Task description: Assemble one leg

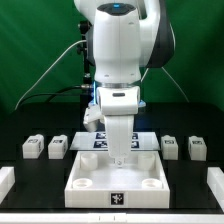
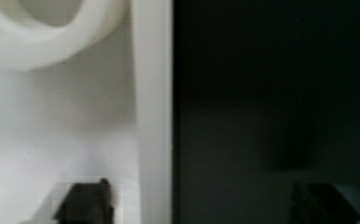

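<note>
Stands near-vertical over the middle of the bench [image 1: 40,190], wrist pointing straight down, with the pincer [image 1: 118,152] low at the far part of the panel [image 1: 115,180]; cannot tell whether touching it. Holds the pincer spread wide, with the panel's far edge between its fingertips [image 2: 88,200]: in the wrist view, sets one over the white panel surface and the other over dark bench, with the panel's edge running between them. Grips nothing.

Has no leg inside that spread. Shows all four in a row about level with the panel's far edge, well apart from the pincer: inner left leg [image 1: 58,146] and outer left leg [image 1: 33,147] toward the exterior view's left, inner right leg [image 1: 170,146] and outer right leg [image 1: 196,149] toward its right. Looks about equally near to both inner ones; cannot say which is nearer. Cannot make out a long axis on such stubby blocks. Probably calls for closing on the panel's edge, then moving the panel.
</note>
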Controlling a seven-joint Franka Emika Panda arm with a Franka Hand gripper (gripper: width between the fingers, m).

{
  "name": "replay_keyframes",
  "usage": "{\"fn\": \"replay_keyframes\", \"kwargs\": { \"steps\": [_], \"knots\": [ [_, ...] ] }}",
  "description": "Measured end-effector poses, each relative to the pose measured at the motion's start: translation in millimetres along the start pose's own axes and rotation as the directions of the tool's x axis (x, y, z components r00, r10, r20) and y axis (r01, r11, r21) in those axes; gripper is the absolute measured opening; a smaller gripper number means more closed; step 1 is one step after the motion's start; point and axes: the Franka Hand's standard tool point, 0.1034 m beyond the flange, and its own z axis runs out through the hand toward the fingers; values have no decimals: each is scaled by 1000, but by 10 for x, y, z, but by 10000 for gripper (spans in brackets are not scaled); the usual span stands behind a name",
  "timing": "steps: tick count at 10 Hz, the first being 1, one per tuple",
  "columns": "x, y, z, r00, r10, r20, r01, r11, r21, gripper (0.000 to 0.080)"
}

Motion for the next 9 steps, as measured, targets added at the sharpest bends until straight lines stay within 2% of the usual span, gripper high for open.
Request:
{"fn": "replay_keyframes", "kwargs": {
  "steps": [1, 2, 3, 4, 9],
  "knots": [
    [0, 0, 0, 1000, 0, 0, 0, 1000, 0, 346],
    [0, 0, 0, 1000, 0, 0, 0, 1000, 0, 346],
    [0, 0, 0, 1000, 0, 0, 0, 1000, 0, 176],
    [-1, 10, -5, 1000, 1, 0, -1, 1000, -5, 60],
    [-1, 17, -8, 1000, 1, -1, -1, 1000, -8, 55]
  ]
}}
